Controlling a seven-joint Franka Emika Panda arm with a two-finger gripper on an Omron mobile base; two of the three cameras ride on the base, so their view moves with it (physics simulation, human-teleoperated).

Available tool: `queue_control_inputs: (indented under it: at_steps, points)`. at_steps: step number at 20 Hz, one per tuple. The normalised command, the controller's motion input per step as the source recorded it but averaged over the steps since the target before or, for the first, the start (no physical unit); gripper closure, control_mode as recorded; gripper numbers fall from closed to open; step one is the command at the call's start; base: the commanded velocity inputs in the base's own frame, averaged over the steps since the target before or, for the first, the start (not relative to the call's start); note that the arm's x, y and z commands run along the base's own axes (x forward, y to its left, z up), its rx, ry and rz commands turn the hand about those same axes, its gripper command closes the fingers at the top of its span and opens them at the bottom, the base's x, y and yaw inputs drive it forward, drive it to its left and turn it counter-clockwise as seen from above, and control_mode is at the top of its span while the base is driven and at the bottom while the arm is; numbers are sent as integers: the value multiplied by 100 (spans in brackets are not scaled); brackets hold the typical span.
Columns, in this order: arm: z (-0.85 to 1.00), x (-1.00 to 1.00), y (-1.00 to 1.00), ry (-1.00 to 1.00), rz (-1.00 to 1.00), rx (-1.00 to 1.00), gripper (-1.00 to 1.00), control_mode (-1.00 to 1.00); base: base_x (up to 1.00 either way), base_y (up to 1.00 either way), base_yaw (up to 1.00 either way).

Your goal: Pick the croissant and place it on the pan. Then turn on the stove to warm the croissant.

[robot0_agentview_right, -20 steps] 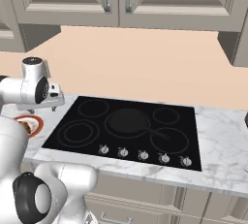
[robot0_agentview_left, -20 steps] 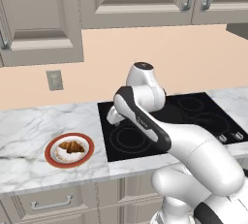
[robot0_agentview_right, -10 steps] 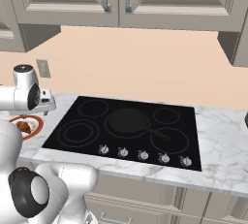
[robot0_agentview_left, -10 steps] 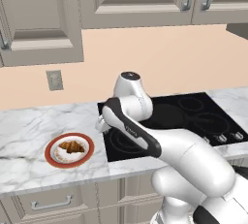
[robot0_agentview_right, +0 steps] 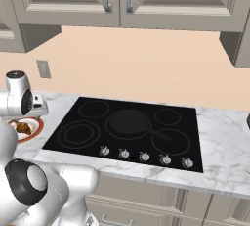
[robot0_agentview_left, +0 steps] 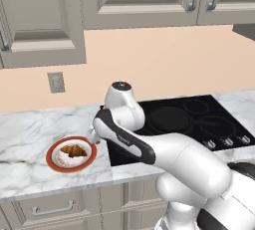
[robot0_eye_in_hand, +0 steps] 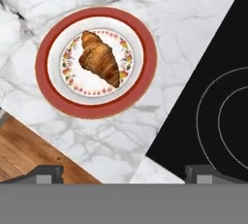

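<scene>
Reaching for the croissant [robot0_eye_in_hand: 99,58] is judged the step in hand. The pastry is seen lying in the middle of the red-rimmed plate [robot0_eye_in_hand: 53,97], which rests on the marble surface [robot0_eye_in_hand: 184,34] just beside the stove [robot0_agentview_right: 88,144]. The pan [robot0_agentview_right: 128,121] is seen on the stove's central burner, well apart from the plate. The jaws are held apart and empty, high above the surface between plate and stove. They should be centred over the plate, turned across the pastry's narrow width, and lowered without the rim being touched.
</scene>
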Motion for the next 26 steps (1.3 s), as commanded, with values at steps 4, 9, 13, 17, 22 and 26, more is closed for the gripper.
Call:
queue_control_inputs:
  at_steps: [4,9,13,17,22,26]
  points:
    - [-21,5,39,4,2,0,-100,-100,0,0,0]
    - [-19,1,37,1,2,0,-100,-100,0,0,0]
    - [-20,7,35,1,1,0,-100,-100,0,0,0]
    - [-12,17,31,0,0,0,-100,-100,0,0,0]
    - [-10,34,23,0,0,0,-100,-100,0,0,0]
    - [-13,33,27,1,0,0,-100,-100,0,0,0]
